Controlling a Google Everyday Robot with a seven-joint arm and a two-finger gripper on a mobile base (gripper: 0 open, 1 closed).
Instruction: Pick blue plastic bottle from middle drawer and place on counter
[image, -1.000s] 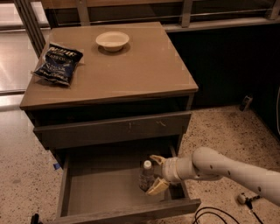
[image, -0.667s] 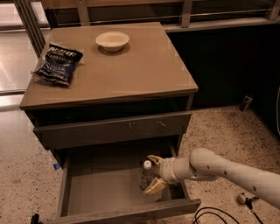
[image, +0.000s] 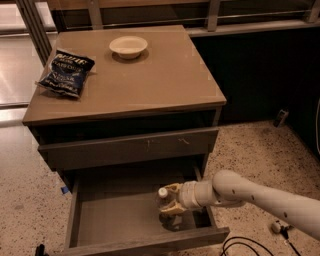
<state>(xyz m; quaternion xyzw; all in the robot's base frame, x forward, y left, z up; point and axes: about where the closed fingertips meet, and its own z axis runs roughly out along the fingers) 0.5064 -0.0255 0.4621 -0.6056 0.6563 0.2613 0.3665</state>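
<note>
Trouble could come on the lift: my gripper (image: 168, 200), low in the middle drawer (image: 112, 222) near its right wall, is closed around the upright blue plastic bottle (image: 162, 195), which might slip or catch the upper drawer (image: 125, 149) before reaching the counter (image: 155, 80).

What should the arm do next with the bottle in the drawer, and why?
Probably lift the bottle slightly, once gripped: the pincer is at it, and it sits low in the open drawer, well below the counter.
</note>
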